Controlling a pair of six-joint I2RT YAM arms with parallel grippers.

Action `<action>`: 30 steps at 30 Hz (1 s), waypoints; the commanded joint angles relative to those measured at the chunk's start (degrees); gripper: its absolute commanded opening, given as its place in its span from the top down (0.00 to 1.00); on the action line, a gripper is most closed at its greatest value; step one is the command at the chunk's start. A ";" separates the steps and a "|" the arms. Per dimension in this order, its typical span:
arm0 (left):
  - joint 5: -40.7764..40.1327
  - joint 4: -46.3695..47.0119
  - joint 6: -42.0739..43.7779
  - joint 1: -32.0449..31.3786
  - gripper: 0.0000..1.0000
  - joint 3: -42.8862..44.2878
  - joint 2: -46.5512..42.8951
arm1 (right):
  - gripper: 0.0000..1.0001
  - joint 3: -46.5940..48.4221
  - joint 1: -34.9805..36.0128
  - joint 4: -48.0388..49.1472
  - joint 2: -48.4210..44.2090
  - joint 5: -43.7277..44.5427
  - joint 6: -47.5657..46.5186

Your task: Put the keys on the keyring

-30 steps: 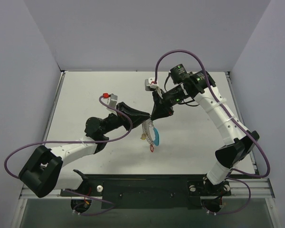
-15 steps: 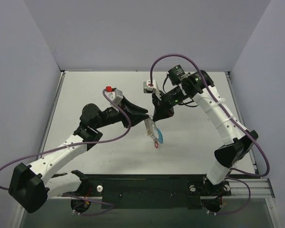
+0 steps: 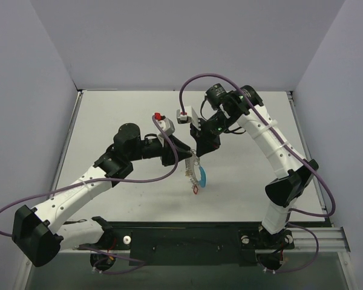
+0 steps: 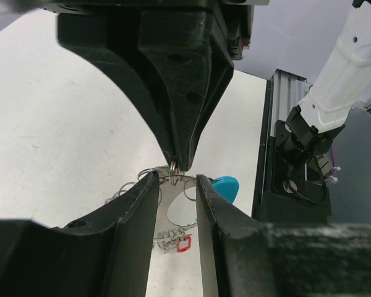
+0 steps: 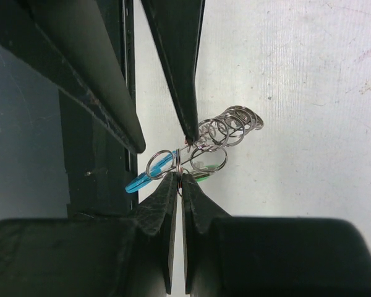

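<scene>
Right tool (image 5: 180,178) is clamped closed on a loop of the keyring (image 5: 229,127), near desk (image 3: 109,115) centre. Left tool (image 4: 177,180) jaws stand apart, either side of a ring.

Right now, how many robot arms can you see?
2. The left arm reaches in from the near left corner. The right arm curves in from the right side. Their tips meet at the keyring in the middle.

Right end effector (image 3: 196,153) atop keyring (image 3: 193,170)
</scene>
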 commanded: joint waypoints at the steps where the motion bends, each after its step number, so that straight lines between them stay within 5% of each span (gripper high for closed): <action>1: -1.87 0.99 1.75 -2.41 0.60 3.02 1.65 | 1.00 2.43 0.53 -4.97 -0.07 -0.05 -0.49; 13: -11.90 0.64 7.19 -5.75 0.63 2.23 1.21 | 1.00 2.43 0.53 -5.15 0.28 -1.11 -0.40; 30: -7.60 1.34 6.93 -5.84 0.73 3.02 3.23 | 1.00 2.17 0.52 -5.24 0.37 -1.90 -0.14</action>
